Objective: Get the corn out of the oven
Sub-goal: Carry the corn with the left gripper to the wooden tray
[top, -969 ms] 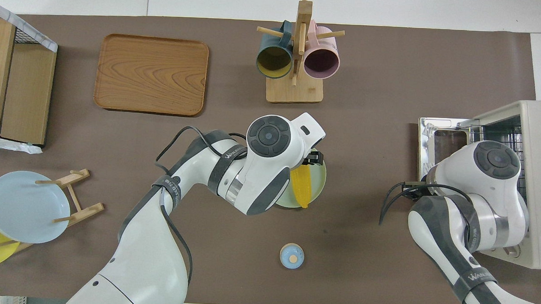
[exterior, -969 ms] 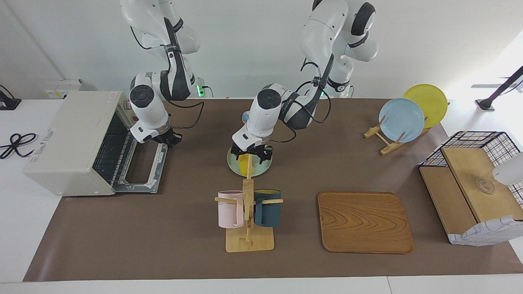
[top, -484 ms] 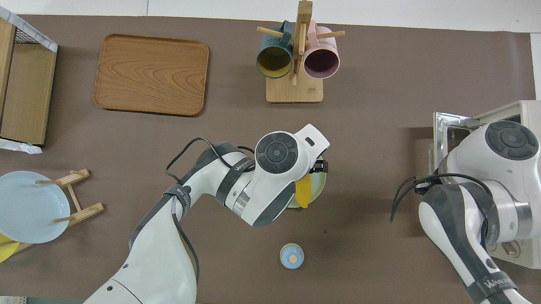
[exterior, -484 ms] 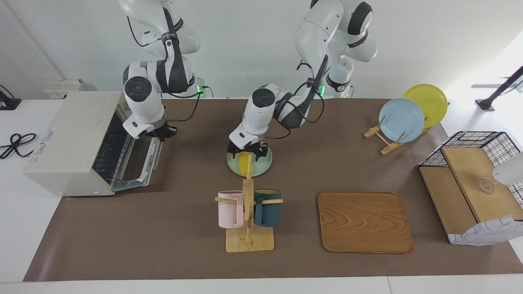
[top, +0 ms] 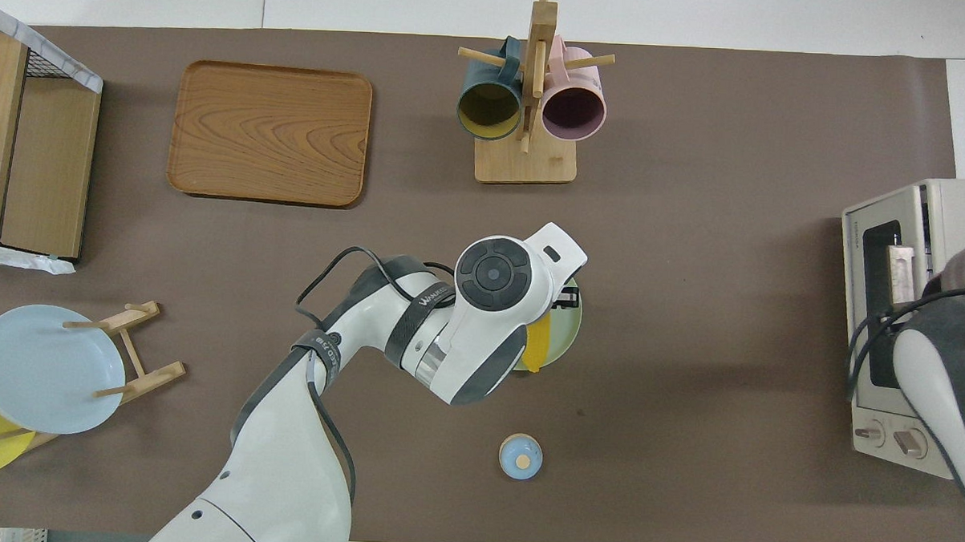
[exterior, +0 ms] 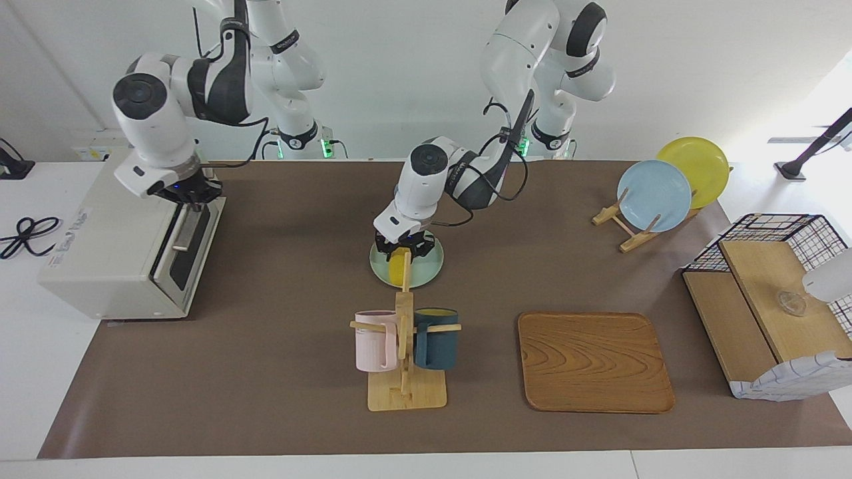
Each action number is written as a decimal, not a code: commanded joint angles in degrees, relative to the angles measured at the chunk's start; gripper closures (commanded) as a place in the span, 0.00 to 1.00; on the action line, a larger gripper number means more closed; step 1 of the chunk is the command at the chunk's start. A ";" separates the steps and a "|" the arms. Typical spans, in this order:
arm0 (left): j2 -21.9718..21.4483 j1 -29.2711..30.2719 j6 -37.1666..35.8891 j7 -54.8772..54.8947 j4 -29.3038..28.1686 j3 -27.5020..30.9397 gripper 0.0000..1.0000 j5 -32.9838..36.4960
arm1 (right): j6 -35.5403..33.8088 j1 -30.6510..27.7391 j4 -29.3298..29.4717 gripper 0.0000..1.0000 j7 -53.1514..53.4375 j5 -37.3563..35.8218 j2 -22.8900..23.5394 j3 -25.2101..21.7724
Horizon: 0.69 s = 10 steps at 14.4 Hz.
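The corn [exterior: 399, 267] lies on a pale green plate [exterior: 431, 266] mid-table, outside the oven [exterior: 113, 233]. My left gripper [exterior: 401, 250] is down on the plate, its fingers closing around the end of the corn nearer the robots. From overhead the left wrist covers most of the corn [top: 537, 349] and the plate [top: 570, 338]. The oven stands at the right arm's end of the table with its glass door [exterior: 190, 253] almost closed. My right gripper [exterior: 187, 198] is shut, with its tips at the door's top edge.
A wooden mug rack [exterior: 405, 346] with a pink and a dark blue mug stands just farther from the robots than the plate. A wooden tray [exterior: 592, 362], a plate stand [exterior: 655, 193] and a wire basket [exterior: 765, 299] fill the left arm's end. A small blue disc [top: 520, 457] lies nearer the robots.
The right gripper swung the oven door up from flat open to almost closed. The left gripper sank onto the plate and began to close around the corn.
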 commanded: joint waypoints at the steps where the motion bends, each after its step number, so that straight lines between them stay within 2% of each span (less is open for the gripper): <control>1: -1.05 -0.55 0.93 -0.25 -2.18 1.02 1.00 -0.89 | 0.13 -2.30 1.24 1.00 -3.59 -1.82 0.63 0.17; 4: -1.05 -0.11 -1.87 -0.25 -0.08 1.29 1.00 -0.80 | -0.05 -1.78 1.50 1.00 -3.24 -0.68 0.19 0.52; 6: -1.75 1.20 -6.87 -0.08 2.91 1.55 1.00 -0.80 | -0.05 -1.34 2.29 1.00 -2.98 1.68 0.28 0.69; 8: -4.72 5.14 -10.75 0.53 3.63 1.55 1.00 -0.45 | -0.22 -1.16 2.82 1.00 -2.80 6.50 0.28 0.95; 10: -6.23 8.49 -12.86 2.19 4.06 1.55 1.00 -0.01 | -2.67 -0.11 6.14 1.00 0.51 9.86 0.97 2.79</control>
